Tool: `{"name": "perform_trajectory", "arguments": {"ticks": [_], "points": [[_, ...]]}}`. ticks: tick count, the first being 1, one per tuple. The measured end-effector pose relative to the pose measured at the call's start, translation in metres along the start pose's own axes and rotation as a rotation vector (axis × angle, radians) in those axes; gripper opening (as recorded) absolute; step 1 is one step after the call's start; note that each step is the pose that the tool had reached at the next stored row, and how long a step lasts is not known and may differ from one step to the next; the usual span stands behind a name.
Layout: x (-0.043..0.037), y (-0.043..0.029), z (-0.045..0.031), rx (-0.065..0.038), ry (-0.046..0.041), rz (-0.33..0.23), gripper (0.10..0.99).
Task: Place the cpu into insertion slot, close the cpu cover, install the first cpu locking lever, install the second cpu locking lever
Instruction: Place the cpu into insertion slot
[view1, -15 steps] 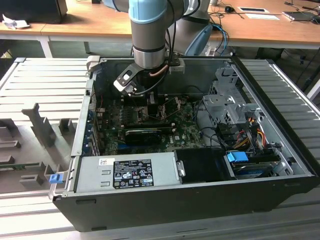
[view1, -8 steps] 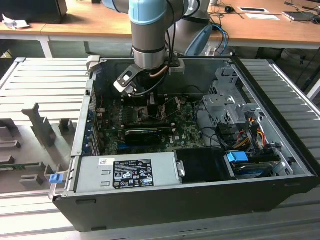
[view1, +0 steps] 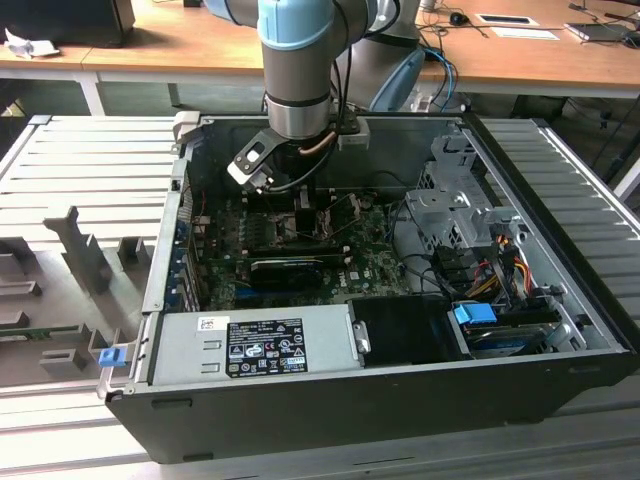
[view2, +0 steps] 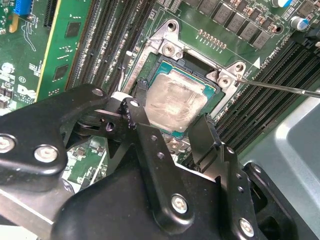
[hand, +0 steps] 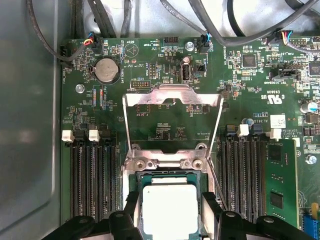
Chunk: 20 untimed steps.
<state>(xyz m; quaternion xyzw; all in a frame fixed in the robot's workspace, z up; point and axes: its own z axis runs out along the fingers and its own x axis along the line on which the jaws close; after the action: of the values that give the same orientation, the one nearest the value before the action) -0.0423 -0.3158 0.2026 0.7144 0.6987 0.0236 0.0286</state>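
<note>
- Step in hand: seating the chip in the socket; the arm reaches down into the open computer case, which stands on a slatted grey surface.
- Position: the chip lies inside the socket's metal rim on the green board, between two banks of memory slots; it looks level and down, though full seating cannot be confirmed.
- State of the fingers: one sits at each of two opposite edges of the chip, open, not closed on it.
- Orientation: the chip is flat, metal face up, edges square to the rim; being square, it has no long axis.
- The cover is swung back on its hinge, away from the socket; its window frame is clear of the chip; not yet closed.
- One locking lever is a thin rod standing free beside the socket, unlatched; which of the two it is cannot be told.
- Judgement: the next move calls for a gentle touch with no sideways drag; a nudge could lift a corner off the contacts; three steps of the task are outstanding.
</note>
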Motion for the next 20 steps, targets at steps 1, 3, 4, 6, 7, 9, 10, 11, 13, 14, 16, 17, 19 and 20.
{"name": "perform_trajectory", "arguments": {"ticks": [1,3,4,6,7,9,10,11,13,14,16,17,19,20], "points": [[-0.0001,0.0000,-0.0006,0.000,-0.0002,0.000,0.600],[-0.0001,0.0001,-0.0024,0.000,-0.0003,0.000,0.600],[-0.0001,0.0002,-0.0034,0.000,-0.0002,0.000,0.600],[-0.0001,0.0004,-0.0061,0.000,-0.0003,0.000,0.600],[-0.0001,0.0005,-0.0068,0.000,-0.0003,0.000,0.600],[-0.0001,0.0005,-0.0078,0.001,-0.0005,0.000,0.588],[-0.0001,0.0006,-0.0085,0.001,-0.0007,0.000,0.522],[-0.0001,0.0007,-0.0095,0.001,-0.0009,0.000,0.459],[-0.0001,0.0008,-0.0107,0.002,-0.0010,0.000,0.337],[-0.0001,0.0008,-0.0114,0.002,-0.0009,0.000,0.278],[-0.0001,0.0009,-0.0121,0.002,-0.0010,0.000,0.220],[-0.0001,0.0009,-0.0124,0.002,-0.0009,0.000,0.157],[-0.0001,0.0009,-0.0131,0.002,-0.0010,0.000,0.106],[-0.0001,0.0010,-0.0137,0.002,-0.0009,0.000,0.106]]}}
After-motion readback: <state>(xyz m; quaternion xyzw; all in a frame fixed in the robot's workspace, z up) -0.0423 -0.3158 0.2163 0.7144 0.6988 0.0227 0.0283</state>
